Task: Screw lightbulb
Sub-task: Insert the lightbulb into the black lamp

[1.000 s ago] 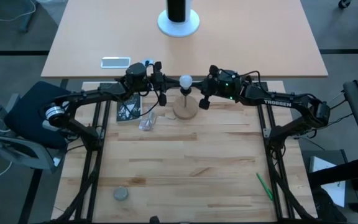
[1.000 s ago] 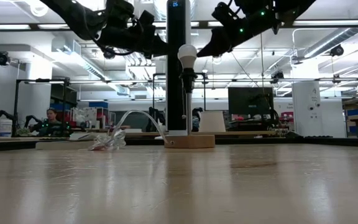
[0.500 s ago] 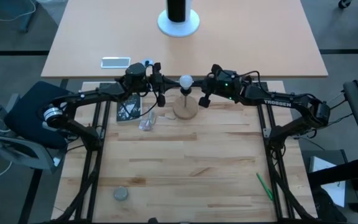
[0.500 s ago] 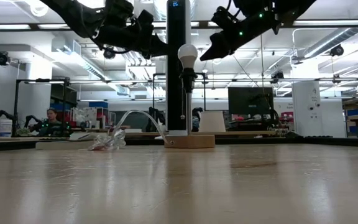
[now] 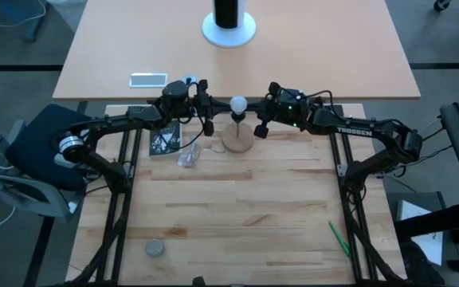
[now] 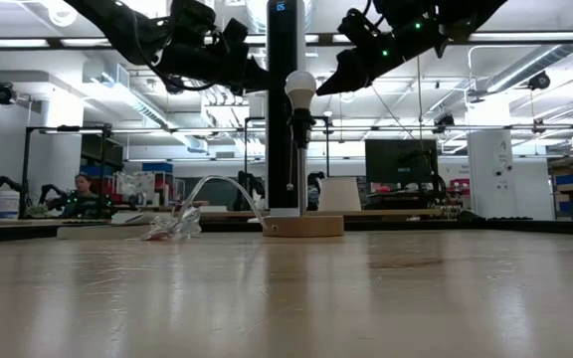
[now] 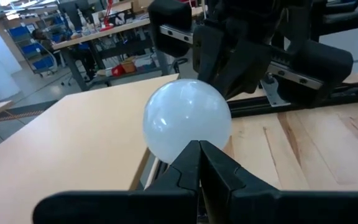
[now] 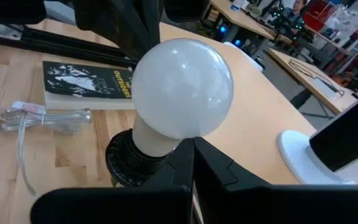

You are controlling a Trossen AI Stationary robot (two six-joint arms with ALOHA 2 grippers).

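The white lightbulb [image 5: 237,104] [image 6: 299,88] stands upright in a black socket [image 8: 129,163] on a thin stem. The stem rises from a round wooden disc [image 5: 237,139] at the table's far middle. My left gripper [image 5: 216,106] [image 7: 199,146] is shut and points level at the globe from the table's left. My right gripper [image 5: 257,109] [image 8: 193,144] is shut too. It points at the bulb from the right, its tips near where the globe narrows. My left gripper has its shut fingertips [image 7: 191,155] right at the lower side of the globe [image 7: 187,121], coming level from the left; I cannot tell whether they touch it. My right gripper has its shut fingertips [image 8: 204,155] at the bulb's neck [image 8: 157,140], coming from the right, slightly slanted down; I cannot tell whether they touch it.
A coiled clear cord [image 5: 188,155] and a dark booklet [image 5: 164,141] lie left of the disc. A green pen [image 5: 339,237] lies near right and a small grey round thing [image 5: 154,249] near left. The middle and near part of the wooden table is free room.
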